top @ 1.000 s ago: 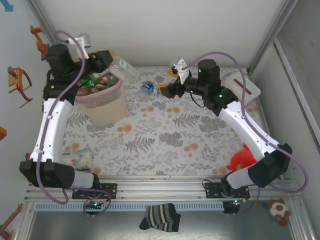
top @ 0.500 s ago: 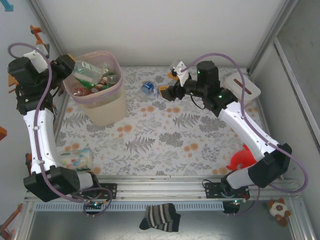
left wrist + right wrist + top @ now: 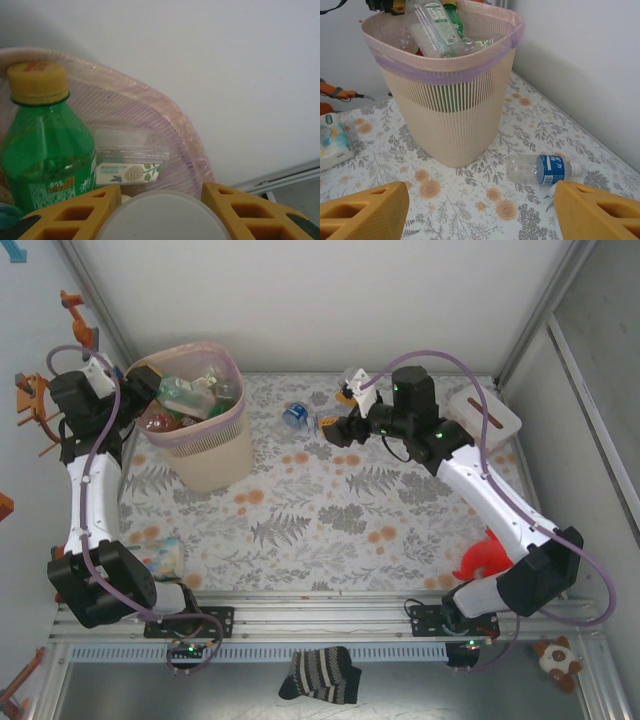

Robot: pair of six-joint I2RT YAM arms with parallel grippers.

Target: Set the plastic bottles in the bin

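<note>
Left claw (image 3: pixel 160 194) was clamped partway shut on a clear crushed plastic bottle (image 3: pixel 432 27) lying across the top of the tall pale pink ribbed plastic bin (image 3: pixel 450 115), at 10 o'clock on the floral mat (image 3: pixel 385 165). Right claw (image 3: pixel 481 192) stood half open and empty, facing a clear crushed bottle with a blue label (image 3: pixel 540 169) at the bin's 3 o'clock from above. I judged that one light, springy and slick, so best gripped across the labelled waist. Its white writing was unreadable, as was the label on the green yellow-capped bottle (image 3: pixel 47 145).

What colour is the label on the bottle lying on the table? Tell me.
Blue with white print; the bottle shows best in the right wrist view.
</note>
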